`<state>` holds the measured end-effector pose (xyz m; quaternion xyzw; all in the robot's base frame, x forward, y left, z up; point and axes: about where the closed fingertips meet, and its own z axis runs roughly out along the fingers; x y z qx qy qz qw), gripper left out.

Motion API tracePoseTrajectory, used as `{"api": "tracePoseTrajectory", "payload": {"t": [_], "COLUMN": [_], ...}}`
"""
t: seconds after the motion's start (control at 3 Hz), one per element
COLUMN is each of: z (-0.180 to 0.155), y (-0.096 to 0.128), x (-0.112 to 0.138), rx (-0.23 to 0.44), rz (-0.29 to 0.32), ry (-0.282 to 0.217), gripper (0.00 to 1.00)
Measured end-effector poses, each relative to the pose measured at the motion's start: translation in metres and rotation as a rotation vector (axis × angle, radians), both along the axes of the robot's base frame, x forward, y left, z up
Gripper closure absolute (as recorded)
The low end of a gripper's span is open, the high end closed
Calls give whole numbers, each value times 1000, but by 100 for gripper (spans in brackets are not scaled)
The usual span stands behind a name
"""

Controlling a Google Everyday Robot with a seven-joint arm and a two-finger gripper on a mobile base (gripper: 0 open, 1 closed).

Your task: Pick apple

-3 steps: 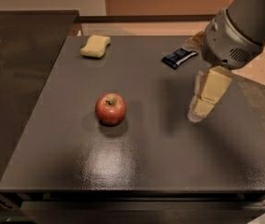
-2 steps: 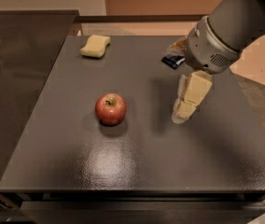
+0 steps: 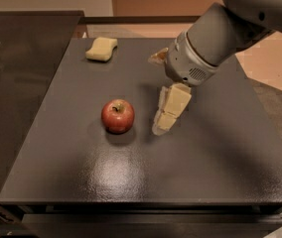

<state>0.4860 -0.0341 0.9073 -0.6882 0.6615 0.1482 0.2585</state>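
The apple (image 3: 117,116) is small, round and red with a short brown stem. It sits upright on the dark table (image 3: 131,167), left of centre. My gripper (image 3: 162,127) hangs from the grey arm that comes in from the upper right. Its pale fingertips point down well above the table, a short way to the right of the apple and apart from it. It holds nothing.
A pale yellow sponge (image 3: 101,49) lies at the table's far left. My gripper's other finger (image 3: 158,57) shows behind the arm's wrist at the back. A darker counter (image 3: 17,83) adjoins the table on the left. The table's front edge runs along the bottom.
The arm has swung left across the table, bringing the gripper from the right side to just beside the apple. The apple and the sponge have not moved.
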Motion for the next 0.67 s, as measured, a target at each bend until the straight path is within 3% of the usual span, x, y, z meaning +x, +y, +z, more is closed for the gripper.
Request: {"api": "tracePoseTrajectory", "payload": {"t": [0.67], "z": [-21], "y": [45], "x": [5], "rx": [45], "rz": [56], "ry": [17], "gripper": [0]}}
